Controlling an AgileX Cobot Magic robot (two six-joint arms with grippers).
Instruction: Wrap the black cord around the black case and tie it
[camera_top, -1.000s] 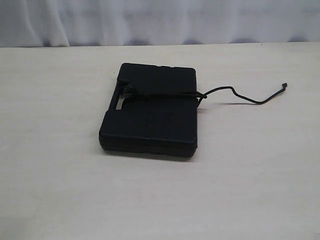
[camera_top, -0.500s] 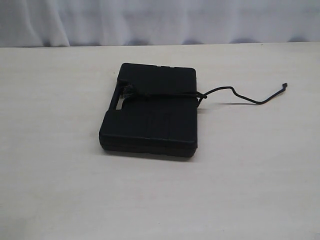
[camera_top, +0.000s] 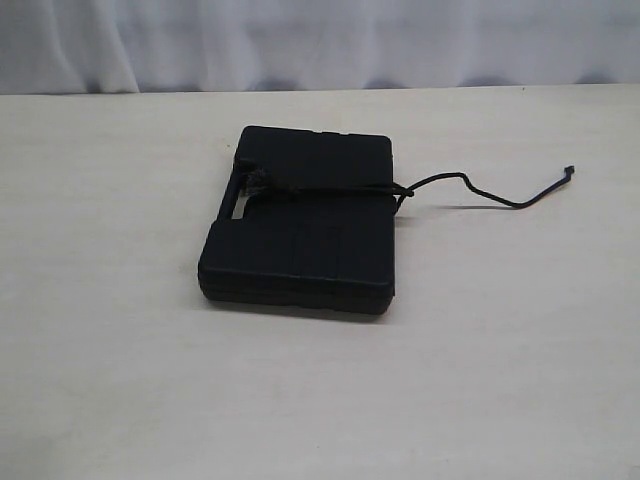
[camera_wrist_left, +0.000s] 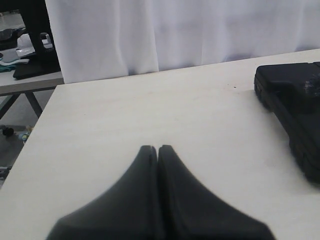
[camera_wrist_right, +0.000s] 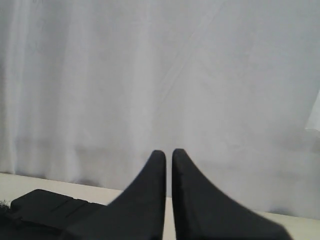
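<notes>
The black case (camera_top: 305, 225) lies flat on the pale table, its handle slot at its left edge. The black cord (camera_top: 330, 189) runs across the case's top, with a fuzzy frayed knot (camera_top: 256, 183) by the slot. The cord's loose tail (camera_top: 490, 195) trails off the case's right side onto the table. Neither gripper shows in the exterior view. In the left wrist view my left gripper (camera_wrist_left: 158, 148) is shut and empty above bare table, the case (camera_wrist_left: 295, 100) off to one side. My right gripper (camera_wrist_right: 169, 152) is shut and empty, raised, with a corner of the case (camera_wrist_right: 45, 202) below.
A white curtain (camera_top: 320, 40) hangs behind the table's far edge. The left wrist view shows the table's side edge (camera_wrist_left: 37, 117), with floor and dark furniture (camera_wrist_left: 30, 45) beyond it.
</notes>
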